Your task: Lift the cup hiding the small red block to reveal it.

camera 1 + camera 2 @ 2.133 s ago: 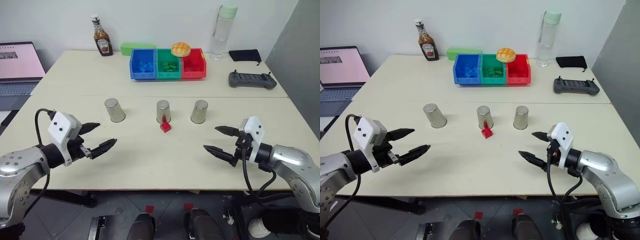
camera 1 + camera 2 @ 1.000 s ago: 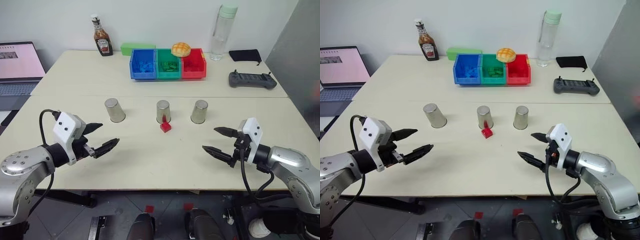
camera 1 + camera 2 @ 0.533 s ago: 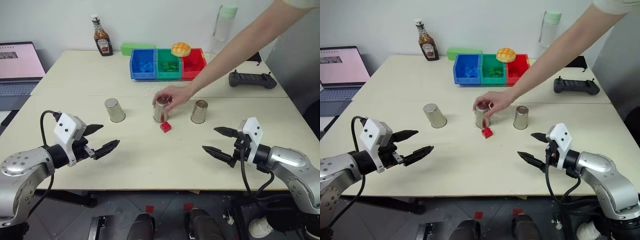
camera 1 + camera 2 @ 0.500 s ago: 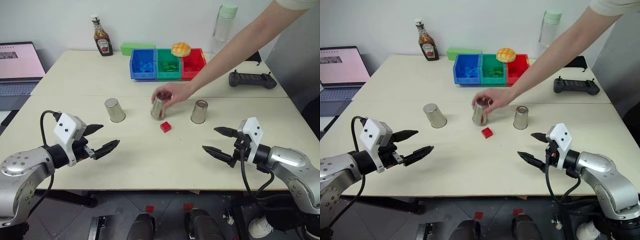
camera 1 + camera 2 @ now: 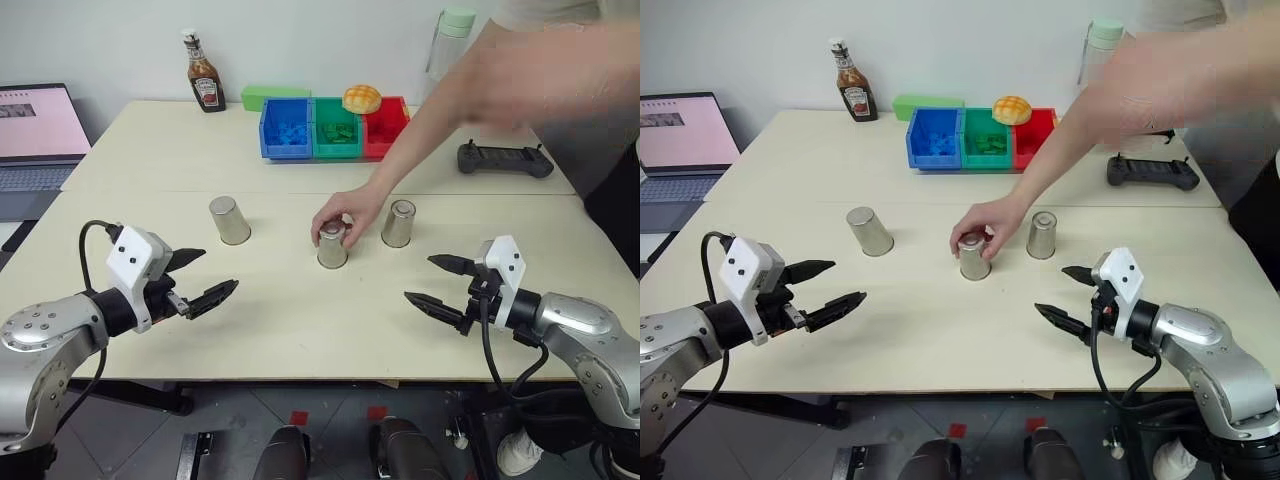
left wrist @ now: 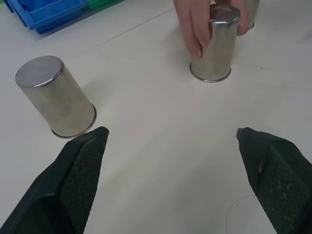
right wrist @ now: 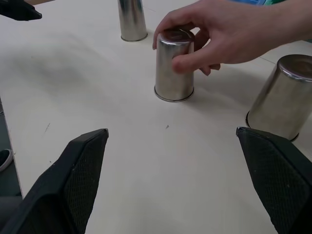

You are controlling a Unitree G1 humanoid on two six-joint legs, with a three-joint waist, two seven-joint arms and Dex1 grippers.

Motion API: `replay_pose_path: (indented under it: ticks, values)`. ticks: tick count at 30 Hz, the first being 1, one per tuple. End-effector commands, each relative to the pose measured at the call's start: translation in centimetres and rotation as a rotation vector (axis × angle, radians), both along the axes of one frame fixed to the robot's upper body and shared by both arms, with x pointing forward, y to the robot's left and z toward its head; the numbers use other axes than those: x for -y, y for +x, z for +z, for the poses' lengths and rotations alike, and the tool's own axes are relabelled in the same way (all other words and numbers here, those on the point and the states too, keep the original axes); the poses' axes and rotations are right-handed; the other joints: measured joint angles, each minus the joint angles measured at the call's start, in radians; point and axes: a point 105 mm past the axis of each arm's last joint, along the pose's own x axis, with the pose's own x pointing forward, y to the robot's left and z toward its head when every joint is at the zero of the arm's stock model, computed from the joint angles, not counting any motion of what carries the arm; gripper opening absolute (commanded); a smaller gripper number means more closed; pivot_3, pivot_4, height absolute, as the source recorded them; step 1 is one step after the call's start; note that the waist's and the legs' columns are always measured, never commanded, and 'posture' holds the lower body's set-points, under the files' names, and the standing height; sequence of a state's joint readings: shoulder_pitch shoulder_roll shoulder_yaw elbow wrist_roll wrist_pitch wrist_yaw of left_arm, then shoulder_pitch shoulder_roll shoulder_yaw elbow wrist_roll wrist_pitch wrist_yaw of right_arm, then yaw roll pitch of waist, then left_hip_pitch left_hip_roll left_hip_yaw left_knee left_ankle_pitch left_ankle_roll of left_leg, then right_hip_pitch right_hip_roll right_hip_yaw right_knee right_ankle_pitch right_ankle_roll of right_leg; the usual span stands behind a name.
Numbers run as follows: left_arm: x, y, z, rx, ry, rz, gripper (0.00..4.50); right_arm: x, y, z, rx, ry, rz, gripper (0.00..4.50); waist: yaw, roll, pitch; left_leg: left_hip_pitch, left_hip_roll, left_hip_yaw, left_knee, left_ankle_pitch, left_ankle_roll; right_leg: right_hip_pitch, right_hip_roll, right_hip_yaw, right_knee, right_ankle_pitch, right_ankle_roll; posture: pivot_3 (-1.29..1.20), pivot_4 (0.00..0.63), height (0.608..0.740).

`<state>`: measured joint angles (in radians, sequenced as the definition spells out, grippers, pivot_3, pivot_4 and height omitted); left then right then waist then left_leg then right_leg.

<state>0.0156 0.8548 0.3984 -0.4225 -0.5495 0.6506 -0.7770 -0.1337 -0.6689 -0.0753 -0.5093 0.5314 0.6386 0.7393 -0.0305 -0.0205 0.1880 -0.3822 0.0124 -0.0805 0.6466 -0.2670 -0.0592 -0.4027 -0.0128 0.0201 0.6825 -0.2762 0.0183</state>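
Note:
Three steel cups stand upside down in a row on the table: a left cup [image 5: 229, 220], a middle cup [image 5: 332, 247] and a right cup [image 5: 398, 223]. A person's hand [image 5: 345, 213] grips the middle cup from above, and this cup sits a little nearer to me than the other two. The small red block is hidden. My left gripper [image 5: 220, 268] hovers open at the near left, level with the left cup [image 6: 56, 97]. At the near right my right gripper [image 5: 419, 278] is open too, facing the middle cup [image 7: 174, 66]. Both hold nothing.
Blue [image 5: 285, 128], green [image 5: 336, 130] and red bins [image 5: 387, 130] stand at the back with a bun [image 5: 361, 98] on top. A sauce bottle [image 5: 205, 73], a clear bottle [image 5: 443, 62], a controller [image 5: 505, 160] and a laptop [image 5: 35, 130] ring the table. The person's arm [image 5: 450, 120] crosses from the right.
A person's arm reached in, lifted the middle cup and set it down over the red block, slightly nearer to me. The block is now covered. Neither gripper moved.

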Motion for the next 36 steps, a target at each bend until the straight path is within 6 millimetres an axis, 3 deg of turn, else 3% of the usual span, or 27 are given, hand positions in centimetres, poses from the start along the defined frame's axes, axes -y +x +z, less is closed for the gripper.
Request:
replay_pose_path:
  ticks: [1, 27, 36]
  values:
    - [-0.1, 0.0, 0.9, 0.033, 0.024, -0.006, 4.5, -0.5, -0.5, 0.9, 0.047, 0.005, 0.027, 4.47, 0.0, 0.0, 0.0, 0.0, 0.0, 0.0, 0.0, 0.0, 0.0, 0.0, 0.0, 0.0, 0.0, 0.0, 0.0, 0.0, 0.15, 0.74]
    - [-0.2, 0.1, 1.0, 0.037, 0.027, 0.0, 4.5, -1.2, -0.3, 1.2, 0.055, 0.015, 0.037, 4.47, 0.0, 0.0, 0.0, 0.0, 0.0, 0.0, 0.0, 0.0, 0.0, 0.0, 0.0, 0.0, 0.0, 0.0, 0.0, 0.0, 0.15, 0.74]
    - [-2.6, 1.4, 1.3, 0.085, -0.02, 0.159, 4.5, -3.6, -0.1, 2.8, 0.029, 0.109, 0.089, 4.47, -0.001, 0.0, 0.0, 0.0, 0.0, 0.0, 0.0, 0.0, 0.0, 0.0, 0.0, 0.0, 0.0, 0.0, 0.0, 0.0, 0.15, 0.74]
